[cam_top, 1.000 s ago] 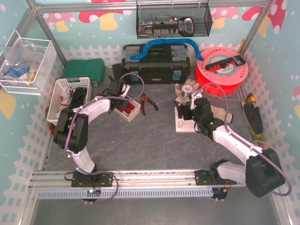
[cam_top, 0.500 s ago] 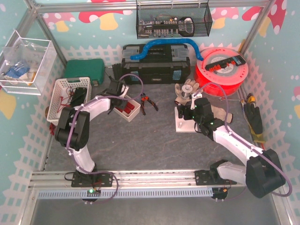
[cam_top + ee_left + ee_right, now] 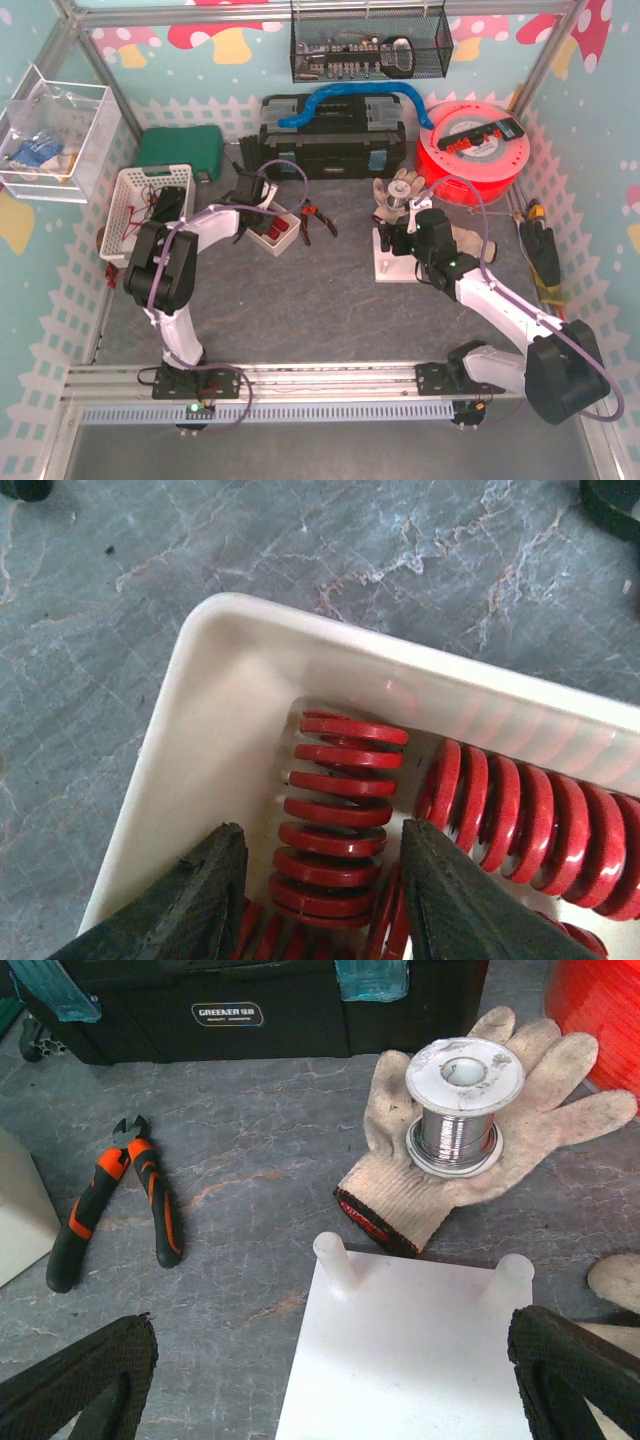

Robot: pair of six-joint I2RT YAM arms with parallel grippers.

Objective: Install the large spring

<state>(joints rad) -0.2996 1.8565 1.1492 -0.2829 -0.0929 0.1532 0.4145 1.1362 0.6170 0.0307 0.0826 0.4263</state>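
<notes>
Your large spring [image 3: 340, 810], red and thick-coiled, lies in the cream tray [image 3: 225, 710] against its left wall, with more red springs [image 3: 530, 825] just beside it. The left fingers [image 3: 190, 905] stand one on each side of its lower coils. The right-hand one is at the coils and a sliver of gap shows on the other side, so you cannot tell whether they are clamped on it or only flanking it. The tray sits left of the middle of the tabletop [image 3: 330, 300], toward the far edge.

Right of the middle you have the white plate [image 3: 400, 1350] with two upright pegs [image 3: 335, 1260]. The right fingers [image 3: 95, 1365] hang spread wide over its near part and grasp nothing. Beyond the plate, a work glove [image 3: 400, 1185] carries a spool of solder [image 3: 458, 1100]. Orange-handled pliers [image 3: 120, 1200] lie between tray and plate, and a black toolbox [image 3: 230, 1010] stands along the far edge.
</notes>
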